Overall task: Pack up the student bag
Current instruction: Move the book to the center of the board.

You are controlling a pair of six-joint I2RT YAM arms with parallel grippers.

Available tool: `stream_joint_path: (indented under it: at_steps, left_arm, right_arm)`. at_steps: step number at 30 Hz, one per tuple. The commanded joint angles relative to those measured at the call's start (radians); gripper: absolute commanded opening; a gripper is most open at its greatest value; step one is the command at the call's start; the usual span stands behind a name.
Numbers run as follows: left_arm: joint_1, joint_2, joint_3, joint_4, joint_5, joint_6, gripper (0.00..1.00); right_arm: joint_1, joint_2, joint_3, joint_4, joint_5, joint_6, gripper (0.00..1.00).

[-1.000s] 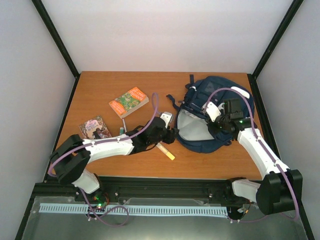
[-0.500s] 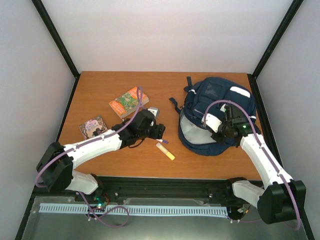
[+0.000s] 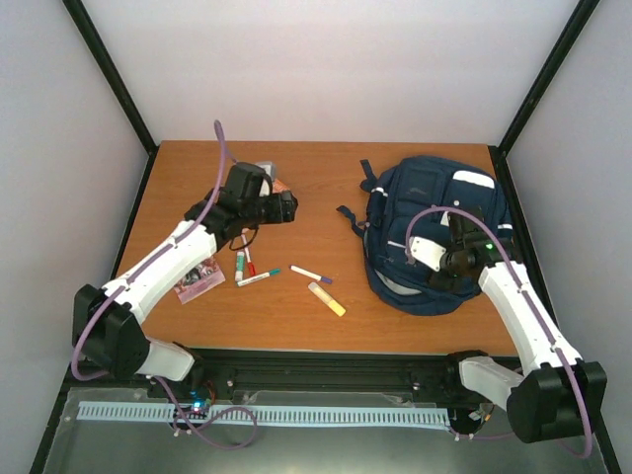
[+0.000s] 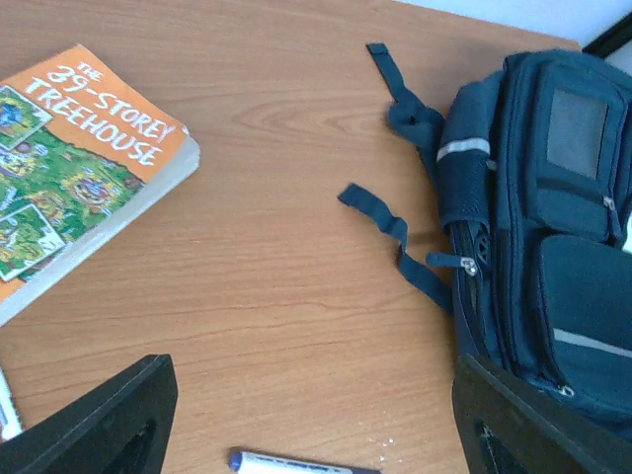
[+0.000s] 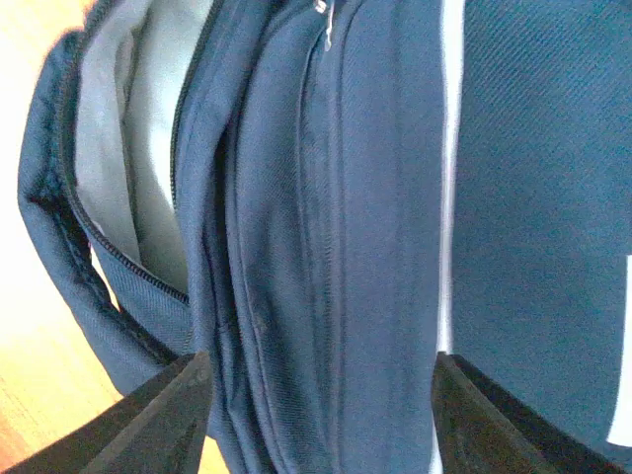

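**A:** Left gripper (image 4: 314, 415)?
**B:** Jaws wide apart, empty. One purple-capped marker (image 4: 296, 462) lies just below them, with one orange book (image 4: 69, 168) to one side and the student bag (image 4: 553, 227) to the other.
**A:** Right gripper (image 5: 318, 395)?
**B:** Jaws parted, directly over the one bag's front panel. Five pens (image 3: 259, 277) in all, plus a second, pink book (image 3: 197, 280).

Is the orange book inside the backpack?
No, the orange book lies on the table, well apart from the backpack.
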Motion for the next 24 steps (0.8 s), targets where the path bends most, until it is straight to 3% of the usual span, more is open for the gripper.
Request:
stream_joint_path:
  at_steps: [1,3,4,8,12,20,24]
  left_arm:
    - [0.076,-0.009,0.055,-0.066,0.080,-0.002,0.79]
    - [0.108,-0.014,0.059,-0.069,0.090,-0.009,0.82]
    - [0.126,-0.015,0.059,-0.069,0.095,-0.012,0.85]
    - [0.198,-0.003,0.059,-0.072,0.091,-0.064,1.00]
    - [0.270,0.054,0.099,-0.072,0.107,-0.097,1.00]
    - [0.332,0.240,0.275,-0.079,0.100,-0.053,1.00]
    - [0.352,0.271,0.306,-0.039,0.130,-0.040,1.00]
  right_arm:
    - [-0.004,-0.052,0.110,-0.085,-0.101,-0.007,0.70]
    - [-0.004,-0.057,0.137,-0.069,-0.166,0.033,0.97]
    - [-0.004,-0.058,0.146,-0.054,-0.194,0.060,1.00]
    - [-0.001,-0.032,0.191,0.053,-0.174,0.237,1.00]
    - [0.000,-0.008,0.209,0.117,-0.117,0.278,1.00]
    - [0.000,0.006,0.214,0.185,-0.308,0.262,1.00]
    - [0.010,0.073,0.264,0.184,-0.314,0.249,1.00]
